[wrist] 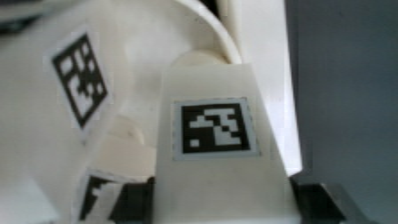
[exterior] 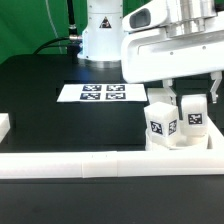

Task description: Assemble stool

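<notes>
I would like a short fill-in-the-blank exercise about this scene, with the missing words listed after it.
1. The table surface is ____ in colour.
2. The marker board lies flat on the ____.
3. Each stool leg carries a black-and-white square ____.
4. In the wrist view, the gripper is shut on a stool ____.

Missing words: black; table; tag; leg

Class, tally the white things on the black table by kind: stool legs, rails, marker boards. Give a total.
Legs: 2
Rails: 2
Marker board: 1
Total: 5
</notes>
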`<state>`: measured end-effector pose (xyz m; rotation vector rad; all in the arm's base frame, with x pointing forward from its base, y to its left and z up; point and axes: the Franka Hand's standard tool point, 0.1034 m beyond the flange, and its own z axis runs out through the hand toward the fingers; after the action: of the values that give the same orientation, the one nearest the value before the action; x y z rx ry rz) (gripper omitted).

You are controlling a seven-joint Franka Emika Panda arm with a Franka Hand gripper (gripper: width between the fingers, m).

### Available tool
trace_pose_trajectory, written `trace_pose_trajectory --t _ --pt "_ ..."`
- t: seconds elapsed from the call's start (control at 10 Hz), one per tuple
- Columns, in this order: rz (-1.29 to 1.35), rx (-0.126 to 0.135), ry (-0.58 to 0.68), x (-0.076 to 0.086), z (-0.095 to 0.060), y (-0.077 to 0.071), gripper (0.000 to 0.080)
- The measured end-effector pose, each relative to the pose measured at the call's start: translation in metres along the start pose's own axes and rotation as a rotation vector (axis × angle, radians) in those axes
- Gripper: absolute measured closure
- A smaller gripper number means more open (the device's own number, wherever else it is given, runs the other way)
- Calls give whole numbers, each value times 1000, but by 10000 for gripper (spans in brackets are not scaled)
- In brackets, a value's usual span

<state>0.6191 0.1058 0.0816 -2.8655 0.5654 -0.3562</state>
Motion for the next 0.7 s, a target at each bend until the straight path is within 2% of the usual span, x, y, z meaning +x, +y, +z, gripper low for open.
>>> trace_pose_trajectory --t 0.3,0.7 --pt "280 25 11 2 -3 3 461" --pt "628 33 -5 -4 -4 0 459"
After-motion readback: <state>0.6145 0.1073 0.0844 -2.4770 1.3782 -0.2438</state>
